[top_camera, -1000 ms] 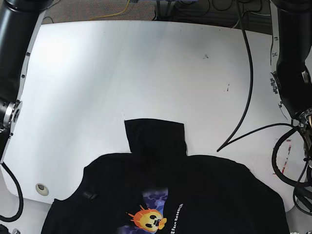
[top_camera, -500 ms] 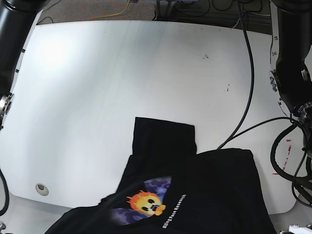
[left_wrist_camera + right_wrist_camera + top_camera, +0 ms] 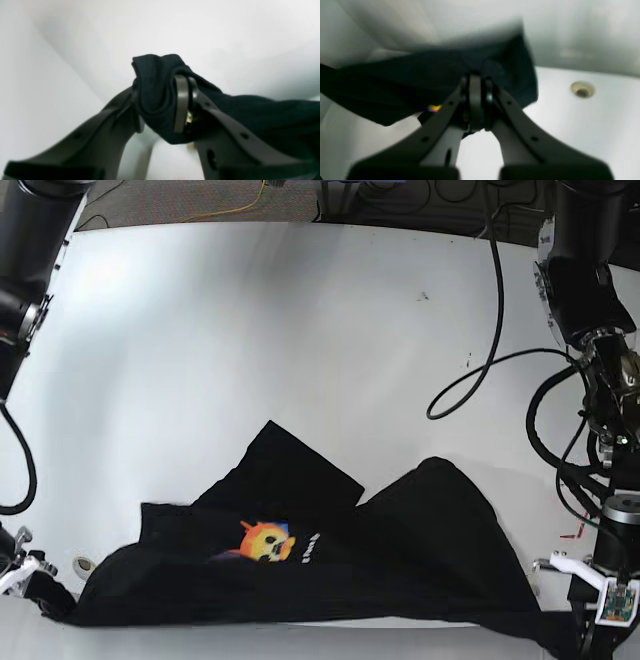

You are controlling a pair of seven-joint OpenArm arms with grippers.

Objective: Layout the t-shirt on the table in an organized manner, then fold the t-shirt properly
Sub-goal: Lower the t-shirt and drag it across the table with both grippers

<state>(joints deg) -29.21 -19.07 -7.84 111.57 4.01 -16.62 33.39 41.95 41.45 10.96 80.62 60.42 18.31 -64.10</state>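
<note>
Left gripper [image 3: 160, 105] first: jaws pinched on a bunched wad of black cloth, the fabric rolled thick between the fingers and spilling off to the camera's right. Over to the right gripper [image 3: 475, 105], jaws pressed nearly flat together on a thinner edge of the same cloth, which fans away to that camera's left, with one of the round holes [image 3: 582, 89] of the table [image 3: 200, 330] just beyond. So both pincers are gripping the t-shirt [image 3: 400, 560], one at each end. In the base view the two grips sit at the near corners: the right gripper [image 3: 30, 575] low at the picture's left edge, the left gripper [image 3: 570, 620] low at the right edge, largely hidden by cloth there. The black shirt is stretched between them along the near table edge, so its long axis runs side to side, arm to arm. From that taut line the rest of the garment lies away from both pincers, toward the far side, rumpled, a flap folded up in the middle and a colourful printed flame face [image 3: 265, 542] showing just left of centre. That's what the next move looks to turn on: the slack is all on the far side of the grip line, neither arm clearly nearer to it, so spreading it flat probably needs both ends carried together, keeping the line between them taut.
</note>
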